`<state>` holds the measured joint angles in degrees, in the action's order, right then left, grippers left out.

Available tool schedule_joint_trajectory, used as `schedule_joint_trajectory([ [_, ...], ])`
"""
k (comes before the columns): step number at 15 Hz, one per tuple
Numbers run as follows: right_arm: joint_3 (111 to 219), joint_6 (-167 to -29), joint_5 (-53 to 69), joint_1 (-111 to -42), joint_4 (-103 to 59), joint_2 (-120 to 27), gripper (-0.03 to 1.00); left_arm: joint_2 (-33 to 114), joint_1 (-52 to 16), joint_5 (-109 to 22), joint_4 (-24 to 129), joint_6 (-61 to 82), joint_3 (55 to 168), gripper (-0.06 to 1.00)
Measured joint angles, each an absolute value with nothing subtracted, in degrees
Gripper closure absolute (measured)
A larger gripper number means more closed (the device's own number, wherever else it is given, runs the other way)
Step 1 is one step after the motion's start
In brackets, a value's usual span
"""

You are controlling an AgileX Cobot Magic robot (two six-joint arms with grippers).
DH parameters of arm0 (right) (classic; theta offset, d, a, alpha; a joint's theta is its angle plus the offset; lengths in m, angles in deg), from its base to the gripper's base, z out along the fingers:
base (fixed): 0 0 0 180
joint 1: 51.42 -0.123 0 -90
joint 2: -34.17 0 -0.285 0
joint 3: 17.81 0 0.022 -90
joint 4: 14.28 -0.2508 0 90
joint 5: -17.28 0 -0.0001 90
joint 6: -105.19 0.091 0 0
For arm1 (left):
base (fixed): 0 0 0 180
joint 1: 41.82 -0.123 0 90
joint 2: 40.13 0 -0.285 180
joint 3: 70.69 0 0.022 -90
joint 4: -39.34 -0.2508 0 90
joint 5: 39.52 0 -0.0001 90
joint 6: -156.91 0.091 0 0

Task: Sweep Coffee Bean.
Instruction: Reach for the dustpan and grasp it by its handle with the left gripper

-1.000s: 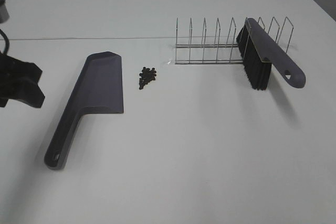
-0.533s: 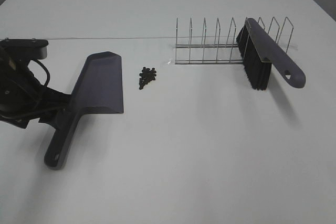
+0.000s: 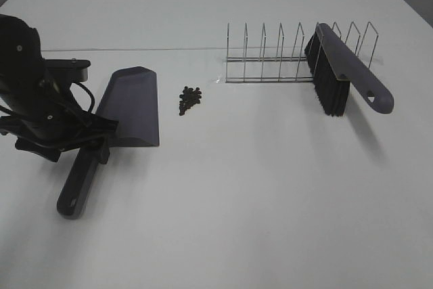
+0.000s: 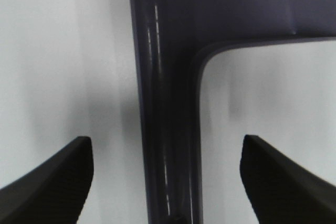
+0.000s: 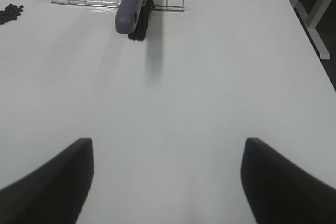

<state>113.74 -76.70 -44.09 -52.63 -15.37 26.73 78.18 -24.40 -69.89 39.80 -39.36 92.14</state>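
**A:** Where are the beans?

**B:** The small heap of tiny dark brown coffee beans (image 3: 190, 99) lies on the white table (image 3: 257, 194). It sits just beside the broad blade of the flat dark grey plastic dustpan (image 3: 132, 103), on the side toward the thin silver wire rack (image 3: 270, 55). The beans touch neither of them.

**A:** And the left pincer?

**B:** The black left gripper (image 4: 168, 182) hangs over the dustpan's long handle, close to where the handle widens into the blade. Its 2 fingers (image 4: 52, 179) are spread, 1 on each side of the handle. In the wrist view, white table shows between each finger and the handle, so it is released and grips nothing.

**A:** The right one?

**B:** The right gripper (image 5: 168, 182) is also released, with its 2 dark fingers wide apart above bare table. Well ahead of it, the grey-backed brush with black bristles (image 5: 134, 9) rests bristles-down at the right end of the rack. Its handle end sticks out toward the front.

**A:** Does the dustpan lie flat?

**B:** Yes, flat on the table, with its handle pointing toward the near-left.
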Motion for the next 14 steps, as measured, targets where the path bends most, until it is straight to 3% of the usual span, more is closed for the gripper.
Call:
schedule_joint_trajectory([
  [6,113.7,-76.7,-44.1,-52.6,-15.4,26.7,0.23,84.2,-24.4,-67.4,39.3,-39.4,94.9,0.25],
  [8,113.7,-76.7,-44.1,-52.6,-15.4,26.7,0.23,84.8,-24.4,-66.1,38.9,-39.4,95.2,0.31],
  [9,113.7,-76.7,-44.1,-52.6,-15.4,26.7,0.23,84.9,-24.4,-65.4,38.7,-39.4,95.3,0.49],
  [10,113.7,-76.7,-44.1,-52.6,-15.4,26.7,0.23,84.9,-24.4,-65.4,38.7,-39.4,95.3,0.56],
  [14,113.7,-76.7,-44.1,-52.6,-15.4,26.7,0.23,85.0,-24.4,-65.8,38.8,-39.8,95.5,0.58],
])
